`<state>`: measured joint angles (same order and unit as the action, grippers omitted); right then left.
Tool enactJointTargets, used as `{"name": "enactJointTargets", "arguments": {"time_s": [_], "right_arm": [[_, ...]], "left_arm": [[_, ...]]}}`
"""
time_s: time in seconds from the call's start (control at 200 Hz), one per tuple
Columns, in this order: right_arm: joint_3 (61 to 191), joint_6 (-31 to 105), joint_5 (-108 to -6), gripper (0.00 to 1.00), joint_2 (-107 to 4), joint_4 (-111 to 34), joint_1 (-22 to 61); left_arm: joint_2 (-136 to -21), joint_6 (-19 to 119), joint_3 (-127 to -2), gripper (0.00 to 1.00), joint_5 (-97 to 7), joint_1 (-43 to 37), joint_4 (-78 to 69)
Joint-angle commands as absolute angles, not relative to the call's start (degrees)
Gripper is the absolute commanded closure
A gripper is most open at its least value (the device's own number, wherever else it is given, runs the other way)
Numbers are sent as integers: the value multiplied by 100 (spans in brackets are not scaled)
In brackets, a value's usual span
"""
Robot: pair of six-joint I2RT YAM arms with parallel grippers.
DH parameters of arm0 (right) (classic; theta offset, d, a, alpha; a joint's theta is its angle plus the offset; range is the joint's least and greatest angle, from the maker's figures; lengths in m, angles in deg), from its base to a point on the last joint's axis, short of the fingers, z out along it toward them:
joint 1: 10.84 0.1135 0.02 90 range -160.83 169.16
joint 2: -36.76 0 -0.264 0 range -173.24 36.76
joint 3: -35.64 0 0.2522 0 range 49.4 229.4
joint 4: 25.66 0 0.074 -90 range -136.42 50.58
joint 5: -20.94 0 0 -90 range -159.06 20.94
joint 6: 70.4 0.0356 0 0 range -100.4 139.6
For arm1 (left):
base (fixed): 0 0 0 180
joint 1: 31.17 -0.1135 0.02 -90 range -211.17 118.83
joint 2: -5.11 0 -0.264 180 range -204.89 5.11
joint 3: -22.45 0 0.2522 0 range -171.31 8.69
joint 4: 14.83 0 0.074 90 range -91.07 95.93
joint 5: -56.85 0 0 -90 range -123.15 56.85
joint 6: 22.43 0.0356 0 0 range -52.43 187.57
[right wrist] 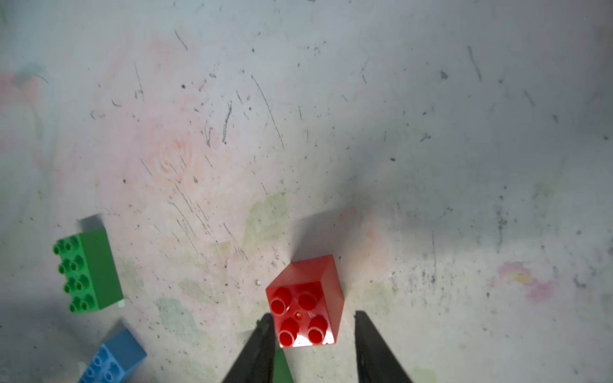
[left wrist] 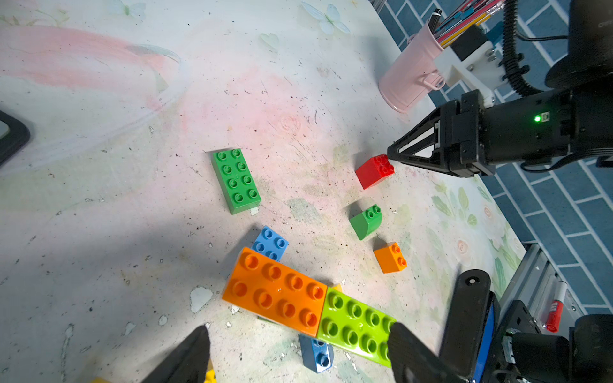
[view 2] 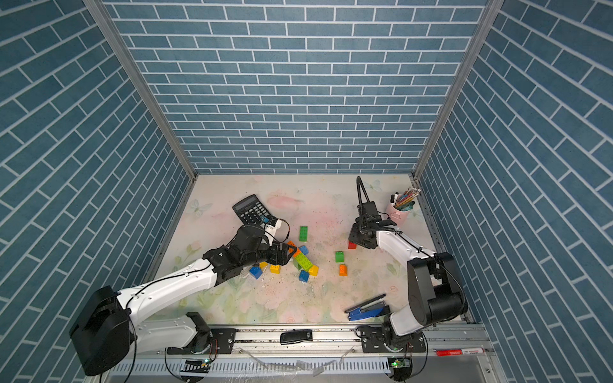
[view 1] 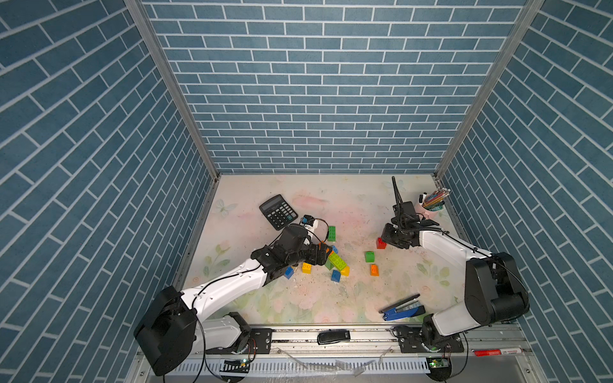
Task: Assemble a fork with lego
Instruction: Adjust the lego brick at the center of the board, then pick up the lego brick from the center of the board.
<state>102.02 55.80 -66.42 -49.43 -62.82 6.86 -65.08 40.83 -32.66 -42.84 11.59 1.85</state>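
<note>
Black fingertips (right wrist: 263, 335) of the right end effector (right wrist: 313, 316) stand partly parted just above the red brick (right wrist: 303, 298), which rests on the counter (right wrist: 331, 116), unclamped. Left end effector (left wrist: 298, 328) gapes wide, gripping nothing visible, over the end-to-end orange brick (left wrist: 275, 291) and lime brick (left wrist: 355, 321) amid the scattered lego (view 1: 370, 256) mid-counter. Fetching a piece for the fork seems in hand; next the right jaws must centre, close and lift.
</note>
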Motion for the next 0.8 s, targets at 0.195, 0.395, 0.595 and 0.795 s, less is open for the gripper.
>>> {"name": "enactJointTargets", "arguments": {"time_s": [0.195, 0.395, 0.595, 0.795], "right_arm": [[10704, 5415, -7101, 39, -5298, -6975, 1048], [11063, 5112, -7424, 43, -5759, -7462, 1201], [11334, 4926, -7525, 46, -6110, -7767, 1270], [11435, 4874, -7759, 51, -6237, -7810, 1290]], "left_arm": [[-6389, 3648, -3152, 15, -4721, 726, -341], [-6047, 3306, -2677, 15, -5101, 191, -662], [-5931, 3278, -2568, 14, -5148, 66, -653], [-5963, 3249, -2561, 14, -5156, 65, -722]]}}
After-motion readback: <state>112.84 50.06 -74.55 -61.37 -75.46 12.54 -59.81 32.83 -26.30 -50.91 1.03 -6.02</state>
